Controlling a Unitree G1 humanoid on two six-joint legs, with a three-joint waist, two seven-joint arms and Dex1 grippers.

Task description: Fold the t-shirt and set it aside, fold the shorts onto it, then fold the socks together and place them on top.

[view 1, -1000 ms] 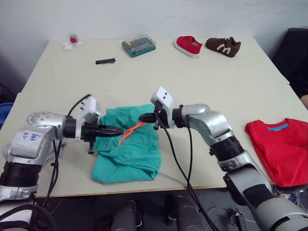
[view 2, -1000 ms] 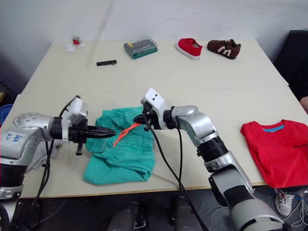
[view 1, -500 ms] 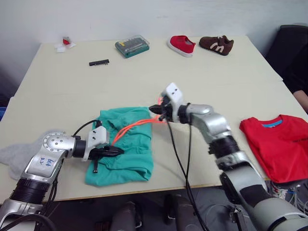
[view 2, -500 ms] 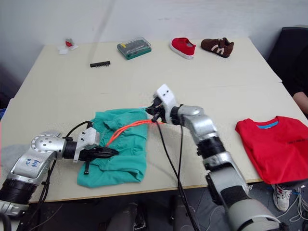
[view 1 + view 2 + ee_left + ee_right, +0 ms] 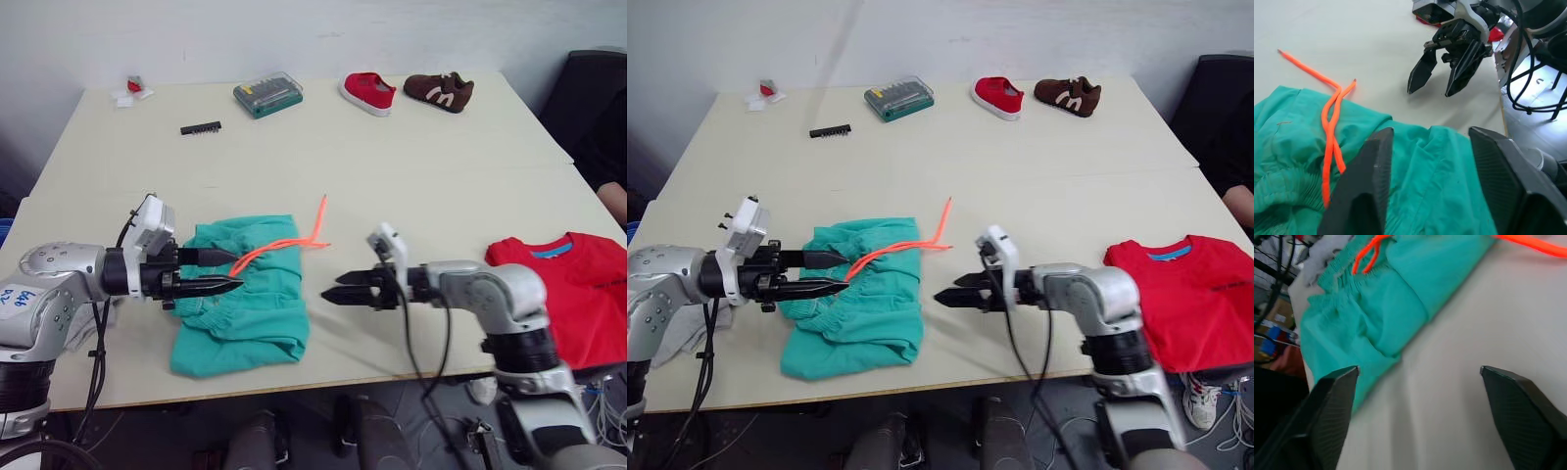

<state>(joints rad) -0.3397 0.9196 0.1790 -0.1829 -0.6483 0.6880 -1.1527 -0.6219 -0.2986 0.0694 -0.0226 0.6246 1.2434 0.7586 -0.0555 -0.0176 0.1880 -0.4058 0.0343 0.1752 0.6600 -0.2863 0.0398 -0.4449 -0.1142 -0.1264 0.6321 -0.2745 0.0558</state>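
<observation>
Head views: the right gripper [image 5: 333, 293] has let go of the orange drawstring [image 5: 284, 245] it was pulling half a second ago and has dropped back toward the near edge of the surface [image 5: 411, 166], its jaws now parted and empty, just beside the right edge of the shorts [image 5: 247, 308]. The drawstring lies slack, its free end on the surface beyond that gripper. The left gripper [image 5: 227, 271] has stayed at the left side of the shorts, fingers spread and holding nothing, tips over the gathered elastic. The t-shirt [image 5: 573, 294] lies folded, well apart beyond the right arm. A grey patch under the left arm may be the socks; I cannot confirm it. Left wrist view: the shorts [image 5: 1400, 181] lie crumpled under the open fingers [image 5: 1366, 191], with the right gripper [image 5: 1437, 81] facing them across bare surface. Right wrist view: the shorts [image 5: 1376, 318] lie ahead between the wide-spread fingers [image 5: 1327, 411], untouched. Judgement: the drawstring is not yet clear, so folding the shorts cannot begin; they are not yet on the t-shirt
</observation>
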